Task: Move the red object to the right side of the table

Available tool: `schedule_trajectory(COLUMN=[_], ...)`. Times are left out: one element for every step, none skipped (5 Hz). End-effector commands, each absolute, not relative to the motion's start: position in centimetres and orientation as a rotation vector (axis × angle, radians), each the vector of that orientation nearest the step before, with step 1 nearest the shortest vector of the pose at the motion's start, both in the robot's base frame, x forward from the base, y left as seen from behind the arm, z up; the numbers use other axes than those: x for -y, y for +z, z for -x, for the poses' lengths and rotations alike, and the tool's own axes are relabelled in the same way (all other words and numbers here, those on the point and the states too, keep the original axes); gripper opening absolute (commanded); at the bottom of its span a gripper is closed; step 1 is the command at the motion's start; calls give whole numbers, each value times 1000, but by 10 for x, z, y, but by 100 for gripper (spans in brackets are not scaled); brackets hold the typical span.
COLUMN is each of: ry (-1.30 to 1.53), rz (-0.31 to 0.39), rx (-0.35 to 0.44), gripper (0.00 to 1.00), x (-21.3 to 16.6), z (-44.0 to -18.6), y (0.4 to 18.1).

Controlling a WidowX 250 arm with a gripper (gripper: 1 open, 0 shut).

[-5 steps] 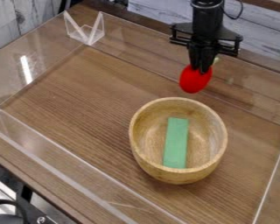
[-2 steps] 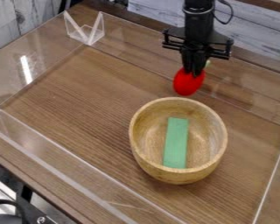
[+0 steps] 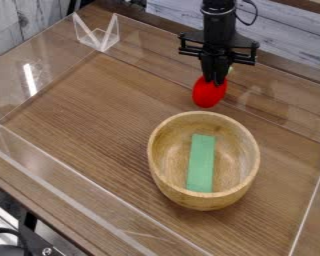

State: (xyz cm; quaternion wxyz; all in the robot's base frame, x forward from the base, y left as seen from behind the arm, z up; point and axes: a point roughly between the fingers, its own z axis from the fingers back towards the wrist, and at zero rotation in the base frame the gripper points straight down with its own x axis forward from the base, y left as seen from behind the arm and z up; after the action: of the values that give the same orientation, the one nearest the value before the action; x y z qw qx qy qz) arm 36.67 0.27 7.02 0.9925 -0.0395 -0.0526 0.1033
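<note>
A slim black arm ends in a dark hand (crossbar bracket sticking out sideways).

Single raised camera, angled down — near view, table corner-on

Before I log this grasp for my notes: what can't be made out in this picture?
- Strawberry top: hidden by the fingers closed over it.
- Whether the strawberry touches the table: cannot tell from this camera angle.
- Arm above the gripper: cut off by the top edge.
- Bowl floor: partly covered by the green block.
</note>
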Motion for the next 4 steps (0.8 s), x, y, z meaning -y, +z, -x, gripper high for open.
schedule_trajectory(ry=[189, 161, 113, 75], rz=[77, 73, 82, 91], rx=[185, 211, 222, 212], gripper=[0, 0, 0, 0], x=[14, 36, 69, 98], z=[-372, -374, -375, -373], y=[102, 117, 124, 121])
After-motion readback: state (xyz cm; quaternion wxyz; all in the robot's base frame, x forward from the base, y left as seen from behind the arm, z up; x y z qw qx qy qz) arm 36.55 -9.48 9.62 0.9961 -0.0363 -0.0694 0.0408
